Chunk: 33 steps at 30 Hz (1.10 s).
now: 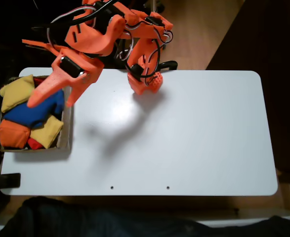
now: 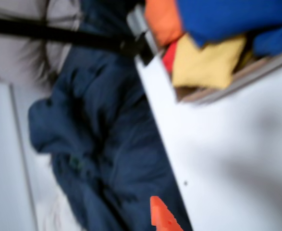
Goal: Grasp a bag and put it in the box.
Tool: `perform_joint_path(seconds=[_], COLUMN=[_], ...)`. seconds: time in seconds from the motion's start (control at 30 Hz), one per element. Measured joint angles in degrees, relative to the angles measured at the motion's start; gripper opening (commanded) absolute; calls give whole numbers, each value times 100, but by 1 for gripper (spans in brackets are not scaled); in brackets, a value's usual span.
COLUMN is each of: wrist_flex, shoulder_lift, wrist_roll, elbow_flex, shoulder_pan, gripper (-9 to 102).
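Orange gripper (image 1: 53, 102), in the fixed view, hangs over the box (image 1: 65, 140) at the table's (image 1: 194, 138) left edge, jaws spread and empty. Two mustard bags (image 1: 17, 91) lie inside among a blue bag (image 1: 33, 114) and an orange bag (image 1: 12, 133). Wrist view, blurred: a mustard bag (image 2: 205, 65) lies in the box corner. Judged stage: release done; next comes withdrawal.

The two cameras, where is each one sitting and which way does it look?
Fixed view: sits above, looking down on the white table, the box of bags and the orange arm with its claw.
Wrist view: rides on the arm, looking slantwise past the table edge at dark blue cloth; one orange claw tip shows.
Both show the box and table.
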Motion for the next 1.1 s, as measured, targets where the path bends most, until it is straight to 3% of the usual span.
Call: perform_joint_path(seconds=[0.5, 0.83, 0.93, 1.1], wrist_flex=[-466, -1230, -1310, -1327], shoulder_lift=[1257, 2162, 2452, 2865], wrist_roll=[316, 316, 352, 571], elbow_flex=[1107, 2312, 2646, 3164], shoulder_pan=[-1564, -2355, -2619, -3076], gripper=[80, 56, 45, 39])
